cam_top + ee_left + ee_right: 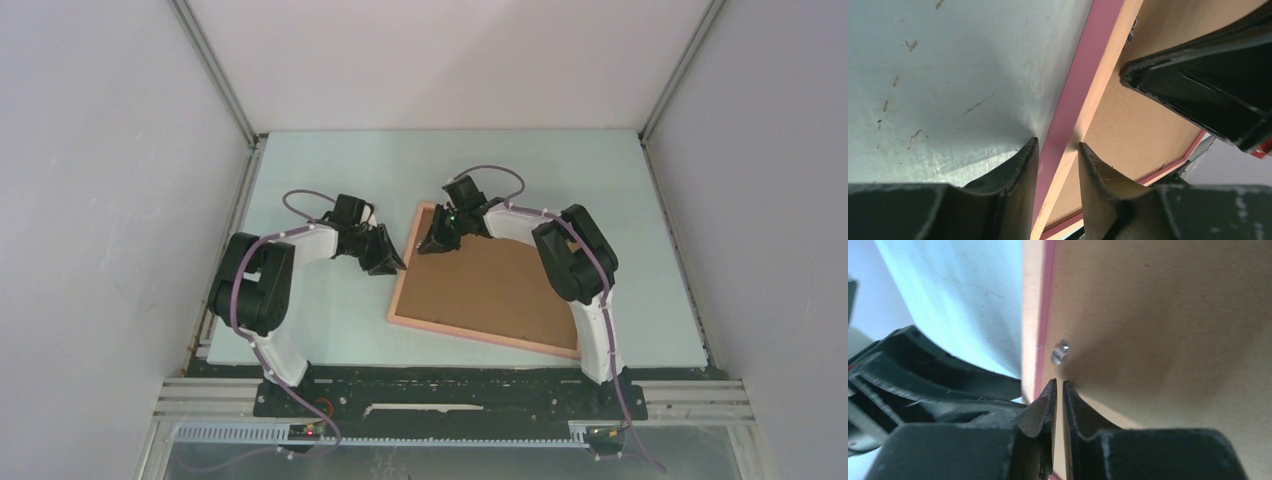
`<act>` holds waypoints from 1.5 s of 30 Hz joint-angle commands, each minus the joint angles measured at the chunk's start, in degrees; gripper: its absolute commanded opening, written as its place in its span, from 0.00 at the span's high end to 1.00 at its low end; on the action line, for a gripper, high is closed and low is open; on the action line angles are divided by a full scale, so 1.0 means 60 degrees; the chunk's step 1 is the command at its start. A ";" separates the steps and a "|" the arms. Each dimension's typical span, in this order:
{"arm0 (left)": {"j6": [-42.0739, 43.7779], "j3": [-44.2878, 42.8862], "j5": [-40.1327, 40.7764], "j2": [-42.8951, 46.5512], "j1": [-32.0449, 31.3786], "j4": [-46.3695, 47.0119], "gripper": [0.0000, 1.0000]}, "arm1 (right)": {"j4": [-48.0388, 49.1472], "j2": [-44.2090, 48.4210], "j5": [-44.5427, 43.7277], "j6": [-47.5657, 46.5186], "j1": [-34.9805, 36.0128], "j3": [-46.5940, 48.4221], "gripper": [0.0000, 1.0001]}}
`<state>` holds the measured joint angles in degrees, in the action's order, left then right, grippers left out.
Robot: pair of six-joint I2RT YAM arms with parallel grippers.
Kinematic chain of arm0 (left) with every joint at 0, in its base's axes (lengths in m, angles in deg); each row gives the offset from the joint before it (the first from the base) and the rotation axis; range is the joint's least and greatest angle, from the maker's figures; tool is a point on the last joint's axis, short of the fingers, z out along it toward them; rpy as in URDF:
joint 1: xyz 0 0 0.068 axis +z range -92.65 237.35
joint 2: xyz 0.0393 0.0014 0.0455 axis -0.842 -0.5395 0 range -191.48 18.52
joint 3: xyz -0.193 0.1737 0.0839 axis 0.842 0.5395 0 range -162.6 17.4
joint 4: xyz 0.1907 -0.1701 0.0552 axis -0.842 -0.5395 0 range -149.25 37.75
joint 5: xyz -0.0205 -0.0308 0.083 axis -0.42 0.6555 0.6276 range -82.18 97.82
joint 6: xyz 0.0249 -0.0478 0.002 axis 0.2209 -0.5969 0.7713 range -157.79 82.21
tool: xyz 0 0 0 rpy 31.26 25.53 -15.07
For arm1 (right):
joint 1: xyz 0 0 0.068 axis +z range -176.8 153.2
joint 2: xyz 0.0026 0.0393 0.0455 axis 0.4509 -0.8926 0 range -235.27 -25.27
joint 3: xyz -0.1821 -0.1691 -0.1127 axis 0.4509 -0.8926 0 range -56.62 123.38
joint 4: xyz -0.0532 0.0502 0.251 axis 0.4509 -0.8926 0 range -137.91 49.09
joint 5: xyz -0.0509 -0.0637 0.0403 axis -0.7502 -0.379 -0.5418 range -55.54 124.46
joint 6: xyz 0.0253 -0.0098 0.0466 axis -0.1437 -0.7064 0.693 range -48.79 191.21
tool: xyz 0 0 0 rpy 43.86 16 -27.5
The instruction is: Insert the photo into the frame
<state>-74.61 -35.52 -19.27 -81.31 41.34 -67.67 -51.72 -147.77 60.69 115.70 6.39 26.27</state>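
Brown backing board (490, 285) fills the frame (470, 334), which lies back side up on the pale table (330, 180), a little right of centre, between the two arms and turned at a slant. No print shows in any view, so I cannot tell where the photo is; if it is already in, it sits under the board, and that is only a guess. On that reading the loading looks done or nearly so, and what is left seems to be securing the board. In the right wrist view a small metal tab (1060, 351) stands at the board's edge just inside the rail, right ahead of the fingertips.

The left gripper (385, 258) is at the frame's left rail about midway along it. Its wrist view shows one finger on the table side and one on the board side, both tips against the rail between them, so it appears to pinch the rail. The right gripper (438, 238) sits over the far left corner, its jaws all but together, with a thin slit between them and nothing visible in it.

The frame's rail is thin, salmon-pink on one face and pale raw wood on the other; the board is plain, matte and flat, with no lifted corner visible
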 commanded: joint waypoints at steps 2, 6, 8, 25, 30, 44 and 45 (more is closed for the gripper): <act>0.0394 -0.0128 0.0204 -0.0178 -0.0056 0.0018 0.63 | -0.0044 -0.0358 -0.0656 0.0004 0.0035 0.0379 0.89; 0.0397 -0.0228 0.0338 -0.0328 -0.0075 -0.0108 0.66 | -0.0090 -0.0535 -0.0816 0.0029 0.0035 0.0419 0.98; 0.0471 -0.0306 0.0462 -0.0353 -0.0085 -0.0269 0.68 | -0.0252 -0.0588 -0.1022 0.0080 0.0035 0.0430 1.00; 0.0704 -0.0437 0.0684 -0.0427 -0.0320 -0.0566 0.77 | 0.3154 -0.0872 -0.0430 0.2399 0.0141 -0.0010 1.00; 0.0758 -0.0450 0.0721 -0.0324 -0.0324 -0.0628 0.78 | 0.2279 0.0703 -0.0108 0.1232 0.0008 -0.0691 0.97; 0.1204 -0.0680 0.1088 0.0402 -0.0312 -0.0996 0.68 | -0.4021 0.3402 -0.1604 -0.5462 -0.0408 -0.0805 0.42; 0.1263 -0.0685 0.1155 0.0584 -0.0312 -0.1020 0.66 | -0.4352 0.3663 -0.1984 -0.5856 -0.0367 -0.0915 0.40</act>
<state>-70.70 -37.47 -16.72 -81.53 40.12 -70.01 -63.78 -130.55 57.00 96.80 3.72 21.35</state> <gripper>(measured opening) 0.318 0.555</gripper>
